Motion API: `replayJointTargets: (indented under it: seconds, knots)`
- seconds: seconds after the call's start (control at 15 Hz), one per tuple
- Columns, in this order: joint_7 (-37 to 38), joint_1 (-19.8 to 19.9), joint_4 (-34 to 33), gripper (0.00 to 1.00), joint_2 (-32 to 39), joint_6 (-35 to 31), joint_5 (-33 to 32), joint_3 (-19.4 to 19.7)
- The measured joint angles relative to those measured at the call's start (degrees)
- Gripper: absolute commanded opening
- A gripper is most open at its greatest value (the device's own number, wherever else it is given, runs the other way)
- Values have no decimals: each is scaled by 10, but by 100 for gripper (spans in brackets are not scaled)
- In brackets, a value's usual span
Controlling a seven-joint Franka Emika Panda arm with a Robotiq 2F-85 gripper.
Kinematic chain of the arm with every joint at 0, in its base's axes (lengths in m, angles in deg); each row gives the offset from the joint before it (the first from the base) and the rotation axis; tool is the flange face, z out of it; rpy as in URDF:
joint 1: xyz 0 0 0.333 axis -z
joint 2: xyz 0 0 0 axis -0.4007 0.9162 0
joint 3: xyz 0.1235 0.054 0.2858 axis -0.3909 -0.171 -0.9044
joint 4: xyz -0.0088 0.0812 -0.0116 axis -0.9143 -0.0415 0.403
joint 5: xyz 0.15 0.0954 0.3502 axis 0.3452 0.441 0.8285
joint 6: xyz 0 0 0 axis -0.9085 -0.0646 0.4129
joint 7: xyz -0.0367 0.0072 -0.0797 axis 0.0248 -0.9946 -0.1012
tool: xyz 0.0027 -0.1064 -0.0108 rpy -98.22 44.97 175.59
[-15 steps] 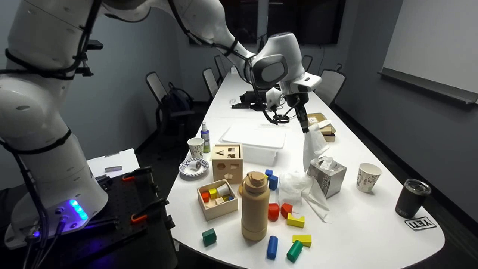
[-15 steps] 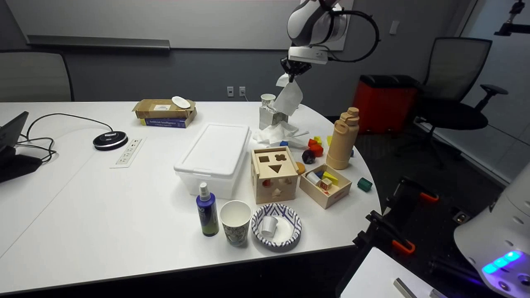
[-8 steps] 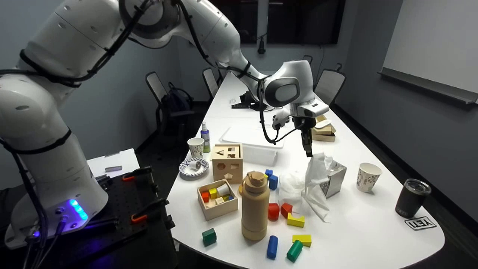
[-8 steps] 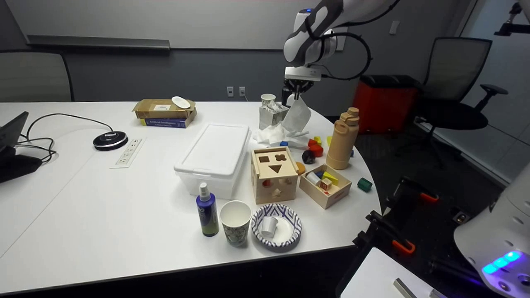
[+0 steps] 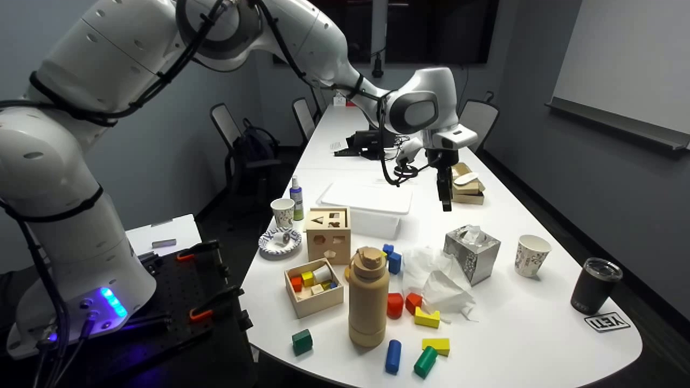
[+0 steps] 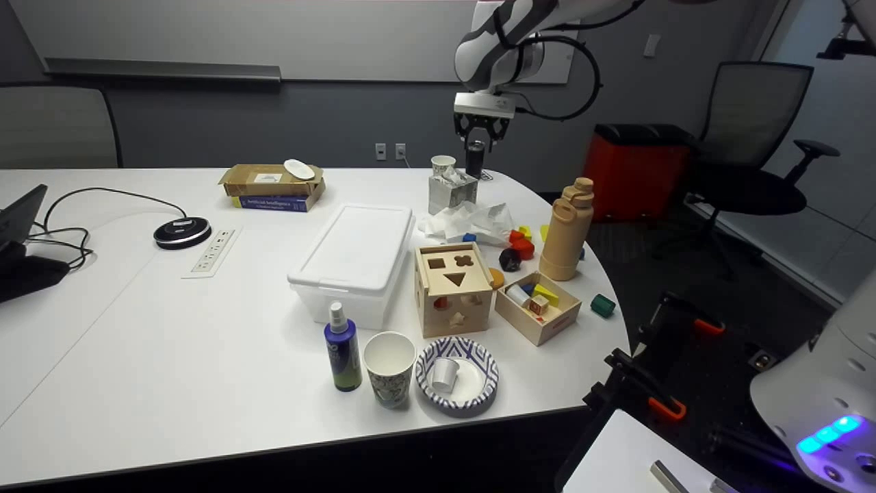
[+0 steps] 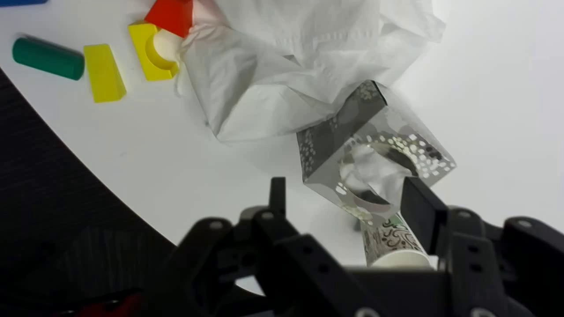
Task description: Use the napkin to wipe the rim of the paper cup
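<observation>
Spread over the table, the crumpled white napkin (image 5: 444, 293) lies against other loose tissue, beside the silver tissue box (image 5: 474, 258). In the wrist view the napkin (image 7: 264, 101) fills the upper middle, clear of my fingers. My gripper (image 7: 343, 198) is open and holds nothing; its fingers hang above the table near the tissue box, as an exterior view shows the gripper (image 6: 478, 142) too. A printed white paper cup (image 5: 531, 257) stands upright next to the tissue box. Another printed paper cup (image 6: 389, 370) stands by the spray bottle; I cannot tell which one the task names.
Several coloured blocks lie around the tan bottle (image 5: 368, 302). A dark tumbler (image 5: 593, 288) stands near the table's end. A wooden shape box (image 6: 453, 301), a lidded plastic bin (image 6: 349, 253), a tray of blocks (image 6: 540, 322) and a patterned bowl (image 6: 489, 373) stand nearer the arm's base.
A second ago my gripper was shut on the napkin, holding it up by the tissue box. It came down, opened, let the napkin drop onto the table, and has risen a little.
</observation>
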Motion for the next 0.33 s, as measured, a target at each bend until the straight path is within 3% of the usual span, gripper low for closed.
replayJointTargets:
  seconds: [0.33]
  knots:
    - [-41,-1,54,100,-114,27,-3,-20]
